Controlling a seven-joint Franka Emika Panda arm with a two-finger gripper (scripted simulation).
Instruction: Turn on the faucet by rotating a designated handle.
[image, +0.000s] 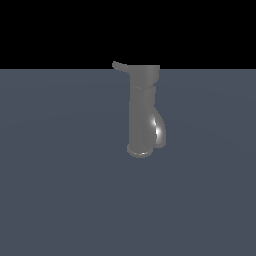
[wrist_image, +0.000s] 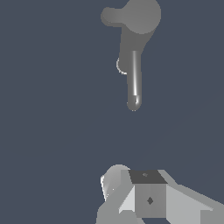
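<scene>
Faucet (image: 141, 112) standing upright on the flat blue-grey floor (image: 55, 190), a little to the exterior view's right of centre, round base flange resting on that surface. Rising as a dark grey column into a wider cap at the top. Handle (image: 119, 66) sticking out sideways from that cap toward the exterior view's left, short and thin, ending in a rounded tip. Spout (image: 159, 129) curving down along the lower part of the column on the exterior view's right, catching a bright highlight.

Seen from above in the wrist view: cap showing as a grey disc, handle (wrist_image: 111, 16) jutting from it as a stubby lobe, spout (wrist_image: 134, 81) running away from the cap as a shiny bar with a rounded end.

Gripper (wrist_image: 135, 197) appearing only in the wrist view, as pale grey blocks and one rounded part at the frame's edge, well apart from the faucet and touching nothing. Fingertips possibly cropped out, so not telling whether the jaws are apart or together. No arm showing in the exterior view.
</scene>
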